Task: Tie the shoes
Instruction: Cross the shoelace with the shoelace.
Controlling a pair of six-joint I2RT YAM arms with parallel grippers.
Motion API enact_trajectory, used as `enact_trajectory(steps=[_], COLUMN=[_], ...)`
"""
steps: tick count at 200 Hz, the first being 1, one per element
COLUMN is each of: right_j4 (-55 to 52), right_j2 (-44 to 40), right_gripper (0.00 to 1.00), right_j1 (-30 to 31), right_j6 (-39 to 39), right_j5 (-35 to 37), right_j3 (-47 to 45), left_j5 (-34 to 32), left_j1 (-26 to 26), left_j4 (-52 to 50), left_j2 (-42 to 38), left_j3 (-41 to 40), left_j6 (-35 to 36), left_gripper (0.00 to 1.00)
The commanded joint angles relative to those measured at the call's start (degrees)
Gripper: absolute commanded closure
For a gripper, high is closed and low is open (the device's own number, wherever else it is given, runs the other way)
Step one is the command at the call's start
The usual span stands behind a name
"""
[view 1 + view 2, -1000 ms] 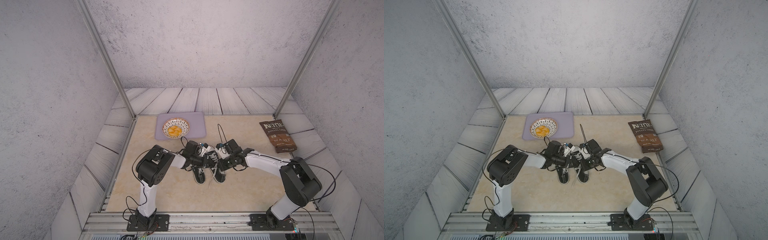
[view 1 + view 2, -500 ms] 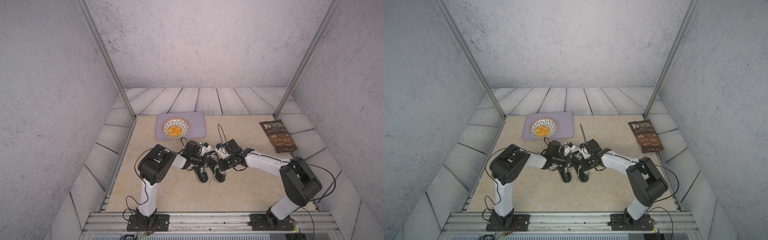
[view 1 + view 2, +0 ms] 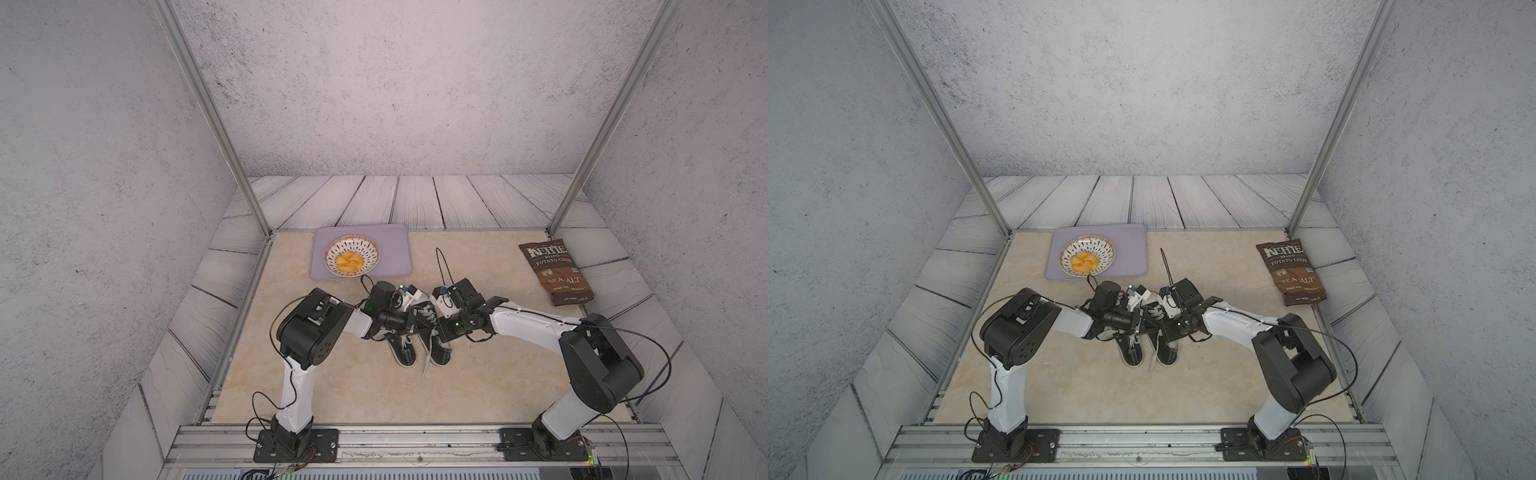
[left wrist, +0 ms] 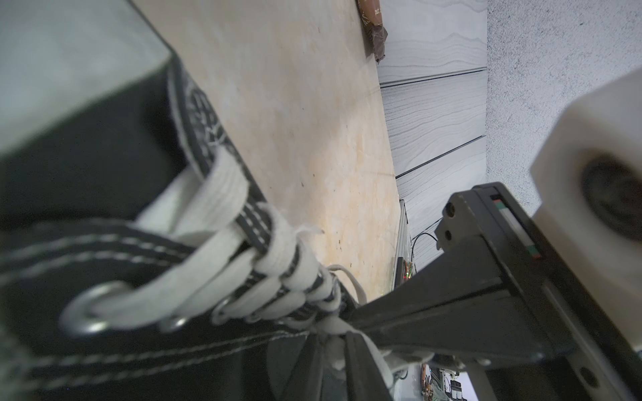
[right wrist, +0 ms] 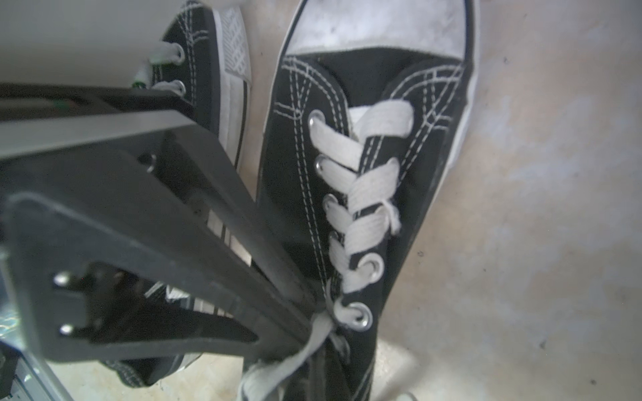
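Busy knotting the laces (image 5: 368, 180) on one of the shoes (image 3: 437, 353), side by side at the centre of the worktop (image 3: 353, 386). With the left hand (image 4: 335, 364): barely parted around a strand, impossible to tell if gripping. With the right hand (image 4: 349, 314): closed, seemingly pinching the lace bunch. Next, likely: pull a loop tight, keeping tension. Around: beige stone-look surface, grey walls (image 3: 374, 104), pale planks (image 3: 415, 199).

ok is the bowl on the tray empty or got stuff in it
Not empty: the bowl on the lavender tray holds a small heap of yellow-orange pieces in its middle.
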Motion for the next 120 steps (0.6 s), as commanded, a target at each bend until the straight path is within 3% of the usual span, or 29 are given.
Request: enact_trajectory(steps=[1,77,120], right_j4=[2.38,2.99,0.87], right_j2=[-0.23,-1.2,-3.98], right_gripper=[1.0,1.0,0.98], right_j1=[-0.08,-0.07,-0.14], right_j6=[1.1,1.8,1.48], right_j5=[-0.17,0.88,4.3], right_j3=[-0.61,-1.05,-1.83], left_j5=[1.16,2.59,-4.44], left_j1=[-0.61,-1.31,-0.87], left_j4=[0.11,1.91,1.74], left_j2=[2.33,2.52,0.38], left_j3=[-0.16,-0.47,-2.79], left_j6=[0.42,-1.1,-0.91], left_gripper=[0.84,1.0,1.0])
